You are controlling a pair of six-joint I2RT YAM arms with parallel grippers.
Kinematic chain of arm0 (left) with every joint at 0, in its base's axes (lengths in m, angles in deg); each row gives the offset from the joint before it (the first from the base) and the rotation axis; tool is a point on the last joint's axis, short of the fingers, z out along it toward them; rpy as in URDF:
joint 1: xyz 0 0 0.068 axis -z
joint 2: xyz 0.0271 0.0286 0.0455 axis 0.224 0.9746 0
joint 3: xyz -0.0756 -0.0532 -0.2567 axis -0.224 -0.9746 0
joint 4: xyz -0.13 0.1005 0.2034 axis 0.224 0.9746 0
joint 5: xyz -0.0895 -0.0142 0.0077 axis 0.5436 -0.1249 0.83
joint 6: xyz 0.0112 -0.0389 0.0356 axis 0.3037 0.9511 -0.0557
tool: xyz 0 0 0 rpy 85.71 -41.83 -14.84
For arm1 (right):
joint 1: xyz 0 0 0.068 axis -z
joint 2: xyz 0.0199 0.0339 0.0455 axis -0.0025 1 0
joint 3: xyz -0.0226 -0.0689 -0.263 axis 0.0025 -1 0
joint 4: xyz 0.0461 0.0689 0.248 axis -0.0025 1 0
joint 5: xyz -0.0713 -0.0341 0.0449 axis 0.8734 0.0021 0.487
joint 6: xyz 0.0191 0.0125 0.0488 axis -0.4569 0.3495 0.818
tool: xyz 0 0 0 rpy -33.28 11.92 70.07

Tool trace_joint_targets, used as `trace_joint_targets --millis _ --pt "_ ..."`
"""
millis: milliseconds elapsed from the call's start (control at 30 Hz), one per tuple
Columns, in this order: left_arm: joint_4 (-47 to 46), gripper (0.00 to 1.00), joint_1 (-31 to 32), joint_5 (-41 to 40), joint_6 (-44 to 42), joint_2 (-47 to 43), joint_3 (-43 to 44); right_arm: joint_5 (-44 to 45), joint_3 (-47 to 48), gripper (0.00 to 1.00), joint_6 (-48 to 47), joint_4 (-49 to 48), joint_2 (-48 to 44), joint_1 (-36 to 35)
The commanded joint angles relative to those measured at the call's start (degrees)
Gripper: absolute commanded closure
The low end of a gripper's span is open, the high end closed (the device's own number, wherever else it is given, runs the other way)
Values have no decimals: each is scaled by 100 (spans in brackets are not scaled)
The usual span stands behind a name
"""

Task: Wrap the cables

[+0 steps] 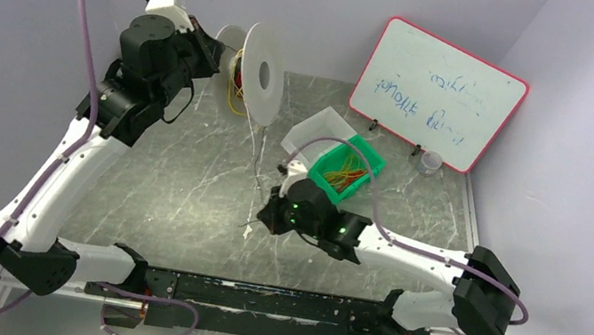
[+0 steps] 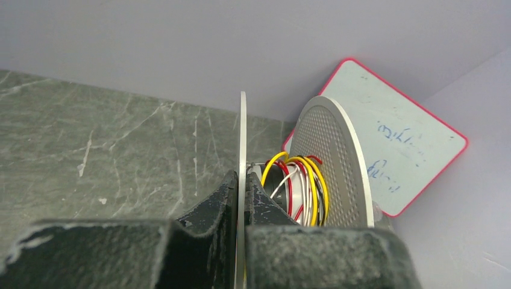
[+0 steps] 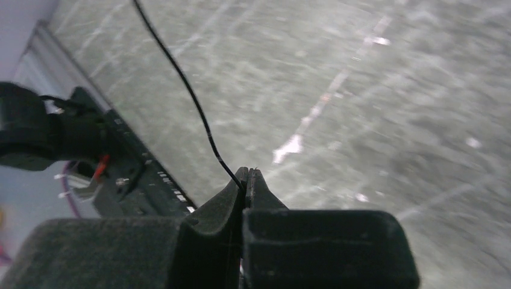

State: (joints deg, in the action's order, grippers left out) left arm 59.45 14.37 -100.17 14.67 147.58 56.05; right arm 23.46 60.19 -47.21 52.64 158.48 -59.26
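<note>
Right gripper point(image 3: 247, 176) pinching black cable point(image 3: 182, 78), whiteboard point(image 1: 432, 90) writing illegible

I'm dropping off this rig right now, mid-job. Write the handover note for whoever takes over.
Left claw: shut on the thin near flange of the white plastic spool, at the back left of the table.
Right claw: shut on a thin black cable leading toward the spool.
Done: yellow, red, white and black wound cables sit on the hub.
Left: wind on the black cable. After that, loose coloured cables wait in the green plastic bin.
</note>
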Motion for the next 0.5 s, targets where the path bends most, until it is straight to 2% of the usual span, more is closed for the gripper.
trace_joint_targets --millis 0,200,467 --pt "-772 93 -50 -408 111 56 12 423 761 100 -240 234 264 -666" --pt "-983 93 -57 -825 -221 122 -275 528 1545 100 -442 734 504 -1282" --pt "-1335 93 -52 -1341 -946 51 -631 615 1949 100 -390 1460 235 -1687"
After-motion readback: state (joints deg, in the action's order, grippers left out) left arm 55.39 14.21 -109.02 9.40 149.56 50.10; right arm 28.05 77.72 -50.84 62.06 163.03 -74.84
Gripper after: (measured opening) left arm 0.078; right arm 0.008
